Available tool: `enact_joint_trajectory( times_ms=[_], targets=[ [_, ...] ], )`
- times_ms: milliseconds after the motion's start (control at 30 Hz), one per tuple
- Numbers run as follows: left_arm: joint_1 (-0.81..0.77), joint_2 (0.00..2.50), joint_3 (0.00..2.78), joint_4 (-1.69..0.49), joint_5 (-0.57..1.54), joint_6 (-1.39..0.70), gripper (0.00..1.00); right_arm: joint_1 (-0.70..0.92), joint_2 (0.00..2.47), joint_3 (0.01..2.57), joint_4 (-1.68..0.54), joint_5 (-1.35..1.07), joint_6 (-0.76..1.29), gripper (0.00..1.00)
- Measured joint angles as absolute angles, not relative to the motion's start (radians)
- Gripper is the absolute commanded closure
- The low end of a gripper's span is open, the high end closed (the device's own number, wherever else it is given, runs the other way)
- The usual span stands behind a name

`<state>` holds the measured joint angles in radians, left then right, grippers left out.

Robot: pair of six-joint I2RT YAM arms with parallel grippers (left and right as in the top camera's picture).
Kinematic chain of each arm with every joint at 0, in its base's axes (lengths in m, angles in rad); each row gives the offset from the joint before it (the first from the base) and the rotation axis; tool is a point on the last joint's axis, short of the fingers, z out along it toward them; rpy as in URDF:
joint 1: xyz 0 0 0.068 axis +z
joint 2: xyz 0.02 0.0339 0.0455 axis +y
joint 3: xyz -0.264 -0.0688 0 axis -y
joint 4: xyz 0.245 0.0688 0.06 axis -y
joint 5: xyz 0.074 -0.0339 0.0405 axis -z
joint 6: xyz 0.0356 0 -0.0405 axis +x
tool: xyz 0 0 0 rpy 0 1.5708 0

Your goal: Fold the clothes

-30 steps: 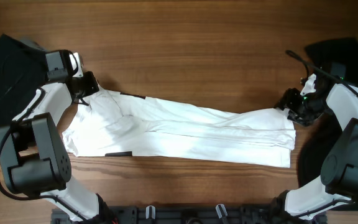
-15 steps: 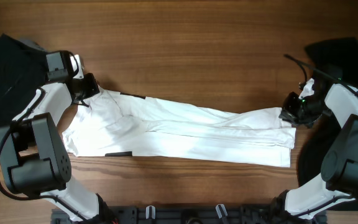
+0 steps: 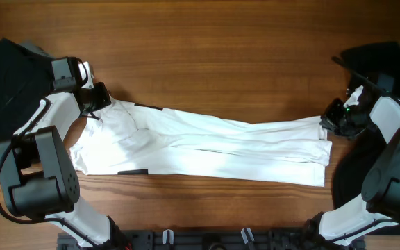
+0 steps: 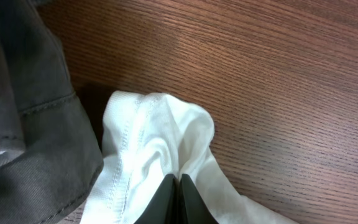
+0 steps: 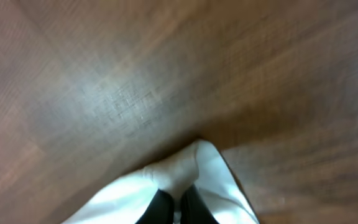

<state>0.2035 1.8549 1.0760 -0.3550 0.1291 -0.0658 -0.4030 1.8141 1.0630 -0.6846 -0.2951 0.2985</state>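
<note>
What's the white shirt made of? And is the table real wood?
The white shirt looks like soft, matte knit cloth, probably cotton: it wrinkles, bunches, and shows stitched hems. The table shows streaky brown grain and a slight sheen: wood or wood-look laminate, can't tell which.

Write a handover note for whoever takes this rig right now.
Left gripper: shut on the upper left corner of the white shirt.
Right gripper: shut on the shirt's upper right corner.
The shirt lies on the table as a long band stretched between them. One black garment lies at the table's left edge, another at its right.
Done: the shirt appears folded lengthwise.
Left: fold it crosswise, then the black ones.
</note>
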Motion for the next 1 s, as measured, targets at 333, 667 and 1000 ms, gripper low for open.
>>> enact_joint_trajectory(
  times_ms=[333,667,1000],
  targets=[
    [0.206,1.794,1.076,-0.346,0.133,-0.096,0.96,-0.428,1.814,1.111,-0.594,-0.315,0.325,0.94],
    [0.206,1.716,1.076,-0.381,0.179,-0.109,0.57,-0.455,1.814,1.196,-0.623,-0.320,0.336,0.37],
    [0.206,1.822,1.076,-0.381,0.244,-0.114,0.66,-0.455,1.814,1.196,-0.734,-0.377,0.309,0.38]
  ],
)
